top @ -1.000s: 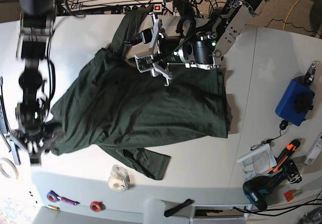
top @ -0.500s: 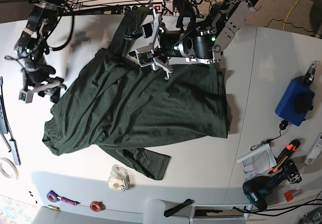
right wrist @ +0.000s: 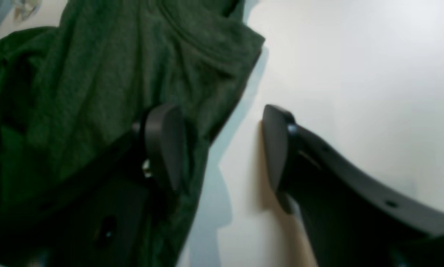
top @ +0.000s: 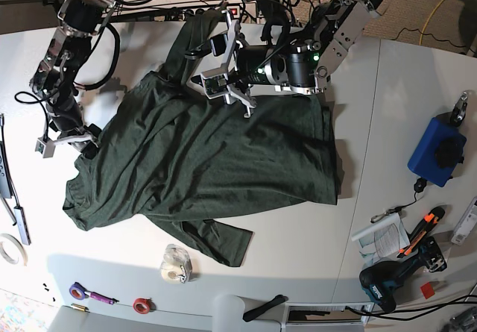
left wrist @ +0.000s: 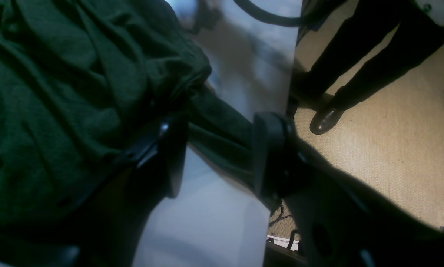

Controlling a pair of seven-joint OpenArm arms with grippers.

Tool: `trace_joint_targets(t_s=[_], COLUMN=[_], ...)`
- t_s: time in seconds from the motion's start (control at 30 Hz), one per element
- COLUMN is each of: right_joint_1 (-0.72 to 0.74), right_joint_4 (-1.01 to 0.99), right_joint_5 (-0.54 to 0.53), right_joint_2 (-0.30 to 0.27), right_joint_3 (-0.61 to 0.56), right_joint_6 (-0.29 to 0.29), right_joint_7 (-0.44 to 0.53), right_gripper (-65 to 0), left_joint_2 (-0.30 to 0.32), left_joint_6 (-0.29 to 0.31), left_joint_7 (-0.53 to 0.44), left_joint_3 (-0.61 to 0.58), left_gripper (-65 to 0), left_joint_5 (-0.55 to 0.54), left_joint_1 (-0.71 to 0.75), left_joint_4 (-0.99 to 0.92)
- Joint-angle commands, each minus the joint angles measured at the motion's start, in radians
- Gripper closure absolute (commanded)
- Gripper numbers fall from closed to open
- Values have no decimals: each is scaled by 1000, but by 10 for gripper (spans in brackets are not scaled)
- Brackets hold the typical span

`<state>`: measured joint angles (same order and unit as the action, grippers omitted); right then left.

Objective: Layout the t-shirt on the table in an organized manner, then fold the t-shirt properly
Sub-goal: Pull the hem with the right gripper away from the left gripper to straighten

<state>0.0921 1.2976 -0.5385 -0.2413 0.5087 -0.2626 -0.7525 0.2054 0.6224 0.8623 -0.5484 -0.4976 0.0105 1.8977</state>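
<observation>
The dark green t-shirt (top: 216,160) lies spread and wrinkled across the middle of the white table (top: 387,101), one sleeve (top: 220,242) poking out toward the front. My left gripper (top: 216,71) hovers at the shirt's far edge. In the left wrist view, the left gripper (left wrist: 220,155) has its jaws apart with a band of t-shirt (left wrist: 214,129) crossing the gap. My right gripper (top: 67,144) sits at the shirt's left edge. In the right wrist view, the right gripper (right wrist: 220,148) is open, one finger (right wrist: 162,144) over the t-shirt (right wrist: 96,92) hem, the other over bare table (right wrist: 355,74).
A clear tape roll (top: 176,263) stands just in front of the sleeve. A blue box (top: 436,149), a drill (top: 387,281) and an orange tool (top: 421,231) crowd the right side. The table's far edge drops to carpet, where a person's shoe (left wrist: 324,120) stands.
My right arm swung from the shirt's front-left corner up to its left edge, and that corner now lies flat. The left gripper stayed about where it was.
</observation>
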Motion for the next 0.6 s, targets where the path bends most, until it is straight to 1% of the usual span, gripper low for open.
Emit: trace_joint_targets(t_s=[0.0,0.07,0.1,0.13,0.3,0.4,0.57], right_joint_1=[22,24,23,21,2,-40,-119], right_joint_4=[5,3,3,4,46,134,304], right_joint_5=[-1,-3,-4,-6,-47,-43,1], right_joint_2=[-17,-17,-20,-23,-44,-59,-88], right_joint_3=[2,2,2,2,37,74,145], right_joint_6=[-6,-18,-37,-58,-122,-126,-126], right_joint_7=[-9,-29,-37,-48,-157,-181,-210], right_gripper=[-245,-105,-40,0,0,0,0], left_joint_2=[-6,-6,-6,-6,-6,-6,-6], left_joint_6=[6,6,6,6,5,3,3], left_joint_7=[-26,-25,-25,-25,-24,-24,-25], left_joint_3=[2,2,2,2,2,2,2], left_gripper=[-294,-294,-294,-294,-294,-294,-294], left_joint_5=[-18,-18,-18,-18,-17,-17,-18], left_joint_1=[-11,-11,-11,-10,-10,-10,-10], left_joint_4=[14,14,14,14,14,14,14])
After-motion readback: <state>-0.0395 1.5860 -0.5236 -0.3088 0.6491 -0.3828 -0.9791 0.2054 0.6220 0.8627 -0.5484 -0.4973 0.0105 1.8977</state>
